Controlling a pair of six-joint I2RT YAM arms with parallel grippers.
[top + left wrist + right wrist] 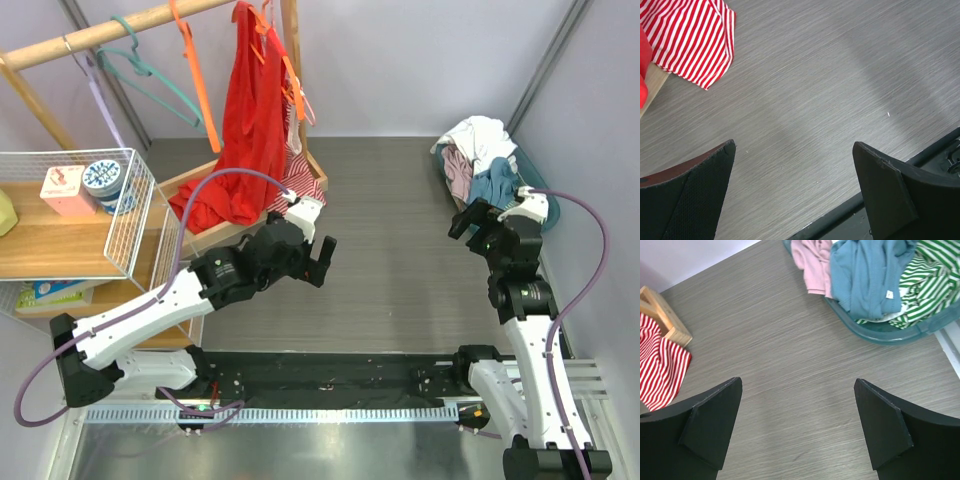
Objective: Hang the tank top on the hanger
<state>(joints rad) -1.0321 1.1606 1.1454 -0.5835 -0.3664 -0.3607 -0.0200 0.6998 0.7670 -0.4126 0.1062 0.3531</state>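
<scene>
The teal-blue tank top (492,186) lies crumpled in a teal basin (527,163) at the far right, among other clothes. It also shows in the right wrist view (865,275), at the top. The empty orange hanger (200,100) hangs on the wooden rail at the back left. My left gripper (322,258) is open and empty over the bare grey table (795,165), right of the rack base. My right gripper (470,222) is open and empty (797,405), just short of the basin's near rim (880,335).
A long red garment (245,120) hangs on another orange hanger, with a red-and-white striped garment (300,182) at the rack's wooden base (670,322). A teal-green hanger (150,82) and a lilac hanger (100,95) hang on the rail. A wire basket (135,225) stands on the left shelf.
</scene>
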